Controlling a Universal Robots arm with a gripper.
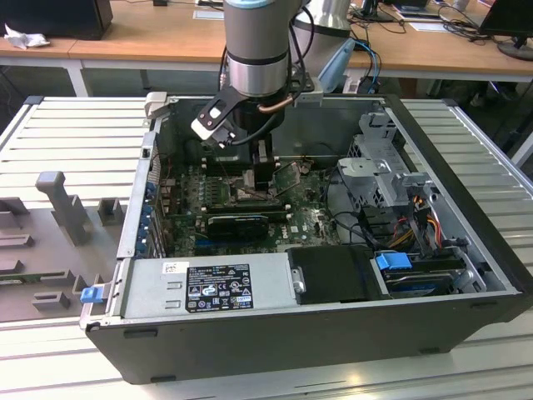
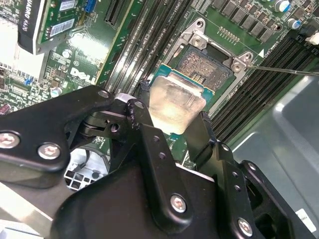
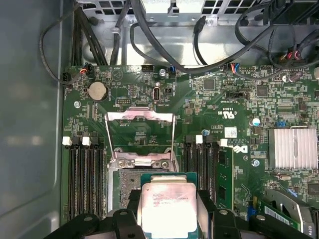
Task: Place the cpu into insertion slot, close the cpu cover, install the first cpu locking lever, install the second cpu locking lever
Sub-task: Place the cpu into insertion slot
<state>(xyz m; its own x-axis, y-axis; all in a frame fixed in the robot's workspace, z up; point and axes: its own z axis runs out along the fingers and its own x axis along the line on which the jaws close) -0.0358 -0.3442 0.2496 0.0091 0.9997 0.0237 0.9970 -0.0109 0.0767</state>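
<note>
My gripper (image 2: 174, 107) is shut on the cpu (image 2: 172, 102), a flat square chip with a pale silver top, gripped at two opposite edges by the black fingers (image 3: 205, 201). The cpu (image 3: 167, 206) hovers over the near part of the insertion slot (image 2: 207, 67), a dark square socket with a metal rim; whether they touch I cannot tell. The cpu cover (image 3: 141, 115), a thin silver frame, stands swung open beyond the insertion slot (image 3: 124, 181). A thin wire locking lever (image 2: 284, 69) sticks out beside the socket. In the exterior view the gripper (image 1: 254, 179) reaches down inside the open computer case (image 1: 466, 167).
Long black memory slots (image 3: 84, 174) flank the socket on both sides. A long black card (image 1: 237, 223) lies just in front of the gripper, and the power supply (image 1: 208, 287) sits at the case front. A drive cage (image 1: 383, 175) and cables (image 1: 416, 221) are at the exterior view's right.
</note>
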